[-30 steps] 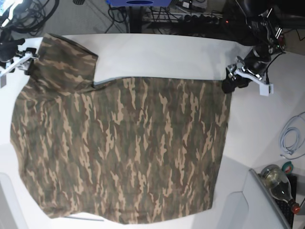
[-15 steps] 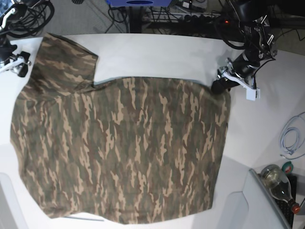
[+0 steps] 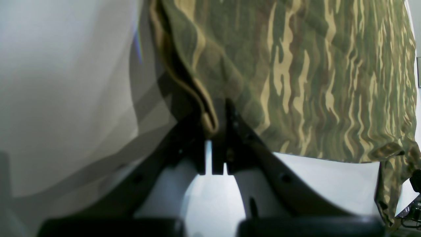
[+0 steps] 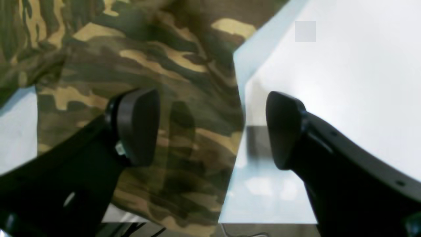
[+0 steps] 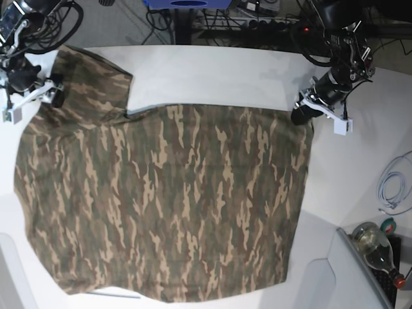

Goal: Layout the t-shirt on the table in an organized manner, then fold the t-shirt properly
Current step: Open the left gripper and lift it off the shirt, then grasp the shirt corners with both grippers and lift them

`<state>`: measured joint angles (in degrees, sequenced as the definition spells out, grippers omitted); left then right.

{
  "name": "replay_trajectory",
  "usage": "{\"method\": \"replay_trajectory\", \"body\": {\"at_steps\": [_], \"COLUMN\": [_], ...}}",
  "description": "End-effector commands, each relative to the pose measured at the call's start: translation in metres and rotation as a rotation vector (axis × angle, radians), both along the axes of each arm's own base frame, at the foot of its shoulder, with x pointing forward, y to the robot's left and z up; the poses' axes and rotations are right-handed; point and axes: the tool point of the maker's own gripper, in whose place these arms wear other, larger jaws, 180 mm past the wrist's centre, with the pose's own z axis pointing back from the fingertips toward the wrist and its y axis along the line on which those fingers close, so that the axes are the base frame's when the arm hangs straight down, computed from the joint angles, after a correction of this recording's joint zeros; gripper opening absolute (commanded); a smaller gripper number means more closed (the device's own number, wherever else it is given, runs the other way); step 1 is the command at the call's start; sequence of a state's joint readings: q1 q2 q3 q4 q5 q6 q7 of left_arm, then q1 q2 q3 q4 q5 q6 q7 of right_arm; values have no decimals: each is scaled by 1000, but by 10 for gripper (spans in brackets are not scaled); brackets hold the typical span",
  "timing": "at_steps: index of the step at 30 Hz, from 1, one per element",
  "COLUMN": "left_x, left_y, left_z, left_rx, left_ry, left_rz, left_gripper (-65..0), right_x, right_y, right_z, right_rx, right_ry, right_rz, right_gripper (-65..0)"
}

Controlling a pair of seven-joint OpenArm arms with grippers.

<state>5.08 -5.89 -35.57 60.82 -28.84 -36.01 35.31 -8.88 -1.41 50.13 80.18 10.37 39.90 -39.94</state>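
**Hem corner pinched, sleeve side lined up for a grab**

Spread flat across the white worktop [image 5: 212, 74]: the shirt [image 5: 174, 199], back up, one sleeve reaching toward the far-left corner of the base view.

Changed over the last second: left gripper [image 5: 301, 114] drawn in from just beside the cloth onto the top-right hem corner. In the left wrist view, jaws closed on a bunched fold of hem [image 3: 210, 121], edge standing up between them. Cloth around the pinch barely disturbed, so no pull judged to have started yet.

Right gripper [image 5: 56, 91] also shifted, down from above the worktop just beside the sleeve to the sleeve's outer edge. Right wrist view: jaws wide apart, one finger [image 4: 136, 126] over the sleeve, the other over bare worktop, sleeve edge between them, nothing held.

Meaning, as a judgement: layout close to done, one corner secured, the other grasp still to be made before any stretch or first fold. Risk: pulling on one side alone and skewing the shirt.
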Motion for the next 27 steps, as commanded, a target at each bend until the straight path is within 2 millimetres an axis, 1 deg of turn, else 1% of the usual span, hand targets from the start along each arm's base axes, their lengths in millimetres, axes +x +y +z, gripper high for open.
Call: {"method": "replay_trajectory", "body": {"at_steps": [1, 2, 6, 7, 8, 9, 11, 12, 13, 14, 15, 16, 18, 21, 23, 24, 27], "left_x": [-10, -10, -10, -10, -10, -11, -11, -11, -10, -10, -10, -11, -7, -15, -19, -24, -28], "left_y": [7, 7, 10, 10, 10, 10, 11, 11, 11, 11, 11, 12, 19, 27, 30, 31, 34], "left_z": [-8, -8, -7, -7, -7, -7, -7, -7, -7, -7, -6, -5, 4, 9, 14, 16, 27], "left_rx": [38, 38, 45, 45, 45, 45, 47, 47, 47, 47, 47, 53, 92, 160, 199, 215, 251], "left_ry": [63, 63, 63, 63, 63, 65, 65, 66, 66, 66, 65, 63, 43, 50, 49, 51, 32], "left_rz": [-6, -6, -9, -9, -9, -9, -9, -10, -11, -11, -11, -13, -26, -50, -67, -74, -88], "left_gripper": [-650, -650, -650, -650, -650, -650, -650, -650, -650, -650, -650, -650, -650, -650, -650, -650, -650], "right_x": [6, 9, 7, 6, 5, 4, 3, 1, -2, -5, -11, -13, -18, -25, -31, -35, -44], "right_y": [-5, -4, -8, -7, -7, -7, -5, -5, -4, -4, -7, -10, -17, -15, -18, -16, -16], "right_z": [4, 2, -7, -9, -10, -11, -12, -12, -14, -13, -10, -6, 8, 21, 31, 35, 43], "right_rx": [-5, 4, 22, 26, 29, 31, 35, 35, 38, 33, 16, -4, -57, -98, -136, -145, -173], "right_ry": [-26, -29, -21, -16, -13, -11, -3, 9, 29, 45, 60, 62, 56, 59, 74, 87, 120], "right_rz": [-5, -7, -17, -18, -18, -18, -16, -12, -7, 0, 7, 12, 25, 38, 51, 56, 68], "right_gripper": [-179, -180, -189, -210, -257, -326, -503, -606, -650, -650, -630, -641, -650, -645, -645, -645, -645]}}
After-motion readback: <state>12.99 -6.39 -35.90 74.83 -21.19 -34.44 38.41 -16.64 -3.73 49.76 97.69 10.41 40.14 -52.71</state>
